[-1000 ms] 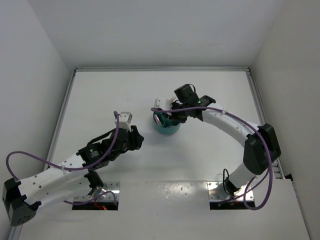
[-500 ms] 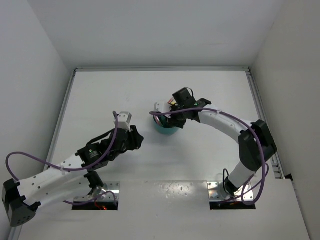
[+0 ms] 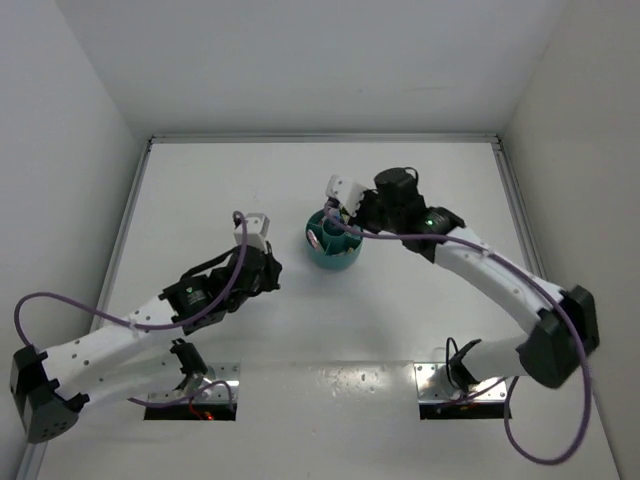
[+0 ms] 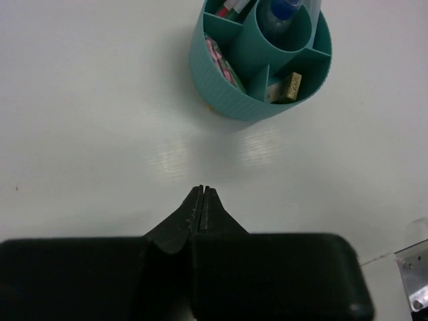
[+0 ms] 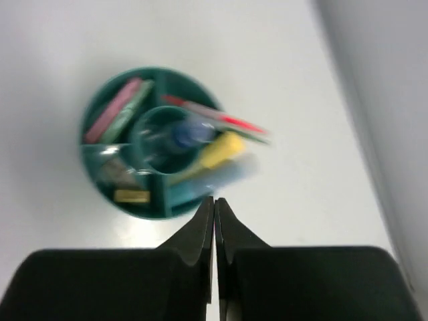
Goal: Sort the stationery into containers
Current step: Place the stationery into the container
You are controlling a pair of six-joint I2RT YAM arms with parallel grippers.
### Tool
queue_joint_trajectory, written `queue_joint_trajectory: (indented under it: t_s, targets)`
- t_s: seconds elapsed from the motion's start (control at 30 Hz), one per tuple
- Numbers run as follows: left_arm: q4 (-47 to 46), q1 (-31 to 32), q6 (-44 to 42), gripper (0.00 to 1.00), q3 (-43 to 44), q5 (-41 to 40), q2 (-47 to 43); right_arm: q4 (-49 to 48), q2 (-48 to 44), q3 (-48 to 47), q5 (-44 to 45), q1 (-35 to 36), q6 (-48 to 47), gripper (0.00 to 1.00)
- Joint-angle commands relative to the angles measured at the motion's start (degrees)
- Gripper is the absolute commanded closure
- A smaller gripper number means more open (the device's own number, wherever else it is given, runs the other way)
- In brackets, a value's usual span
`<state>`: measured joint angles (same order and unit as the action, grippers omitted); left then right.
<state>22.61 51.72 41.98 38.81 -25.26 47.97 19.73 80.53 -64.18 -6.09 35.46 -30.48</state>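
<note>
Organiser check, sorting run. The teal desk organiser [image 3: 332, 250] stands near the middle of the table [image 3: 400, 330]. The left arm sits off at its 9 o'clock and the right arm reaches in from its 1 o'clock.

Left gripper [image 4: 202, 192]: fingers pressed tip to tip with nothing between them, well above bare table, apart from the organiser wall.
Right gripper [image 5: 214, 200]: fingers also together and empty, poised above the organiser's far right rim.

Contents, right wrist view (blurred):
- blue marker [image 5: 187, 134] in the centre cup
- yellow marker [image 5: 221, 150] leaning out at 3 o'clock, a paler blue one just below it
- two thin pens [image 5: 214, 120] slanting past the rim at 2 o'clock
- pink and green pieces [image 5: 120, 107] in the 10 o'clock compartment
- tan eraser block [image 5: 132, 196] at 7 o'clock, something grey beside it that I cannot name

No loose stationery shows on the table in any view. My reading is that the sorting is finished or nearly so, and the step in hand is clearing the arms.

To do it well: lift the right gripper straight up before swinging away. The markers and pens overhang the rim on its side, and a sideways sweep could hook one out or tip the organiser. The left arm can retreat toward 7 o'clock.
</note>
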Motion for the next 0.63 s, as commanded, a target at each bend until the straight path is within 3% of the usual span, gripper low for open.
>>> queue_joint_trajectory:
  t_s: [0.0,0.03,0.1,0.13,0.17,0.2,0.3,0.37,0.47,0.6]
  targets:
    - [1.11,-1.97,-5.22,1.0,10.81,0.01,7.38,-16.62,-10.27,7.65,18.0,-0.83,10.24,0.99]
    - [1.99,-3.2,-6.8,1.0,13.29,0.64,13.06,-20.56,-11.61,9.15,25.26,-1.44,11.13,0.68]
    - [6.19,-4.43,-10.75,0.94,18.82,1.26,19.15,-21.48,-12.24,11.62,31.46,-2.67,12.72,0.27]
    - [8.39,-6.01,-12.86,0.47,23.9,1.26,24.58,-22.44,-11.46,12.84,38.45,-4.07,15.42,0.09]
    - [8.41,-7.15,-12.88,0.14,26.21,1.26,24.63,-22.45,-10.75,13.46,42.26,-4.96,17.63,0.0]
    - [10.85,-8.29,-15.49,0.01,28.67,2.13,30.55,-24.36,-9.96,14.34,46.21,-5.83,19.74,0.0]
    - [21.19,-9.8,-18.07,0.0,42.19,-2.58,42.34,-29.37,-8.64,18.91,55.55,-9.18,25.63,0.0]
    - [21.86,-9.27,-19.56,0.0,47.32,-7.42,49.32,-31.58,-8.64,21.98,59.95,-9.71,26.52,0.0]
    - [18.54,-11.46,-20.96,0.0,47.16,-0.62,49.43,-30.36,-7.93,22.52,62.16,-10.76,27.23,0.0]
    - [10.71,-15.94,-21.59,0.0,40.22,2.58,40.93,-26.34,-12.67,24.19,53.58,-10.77,27.4,0.0]
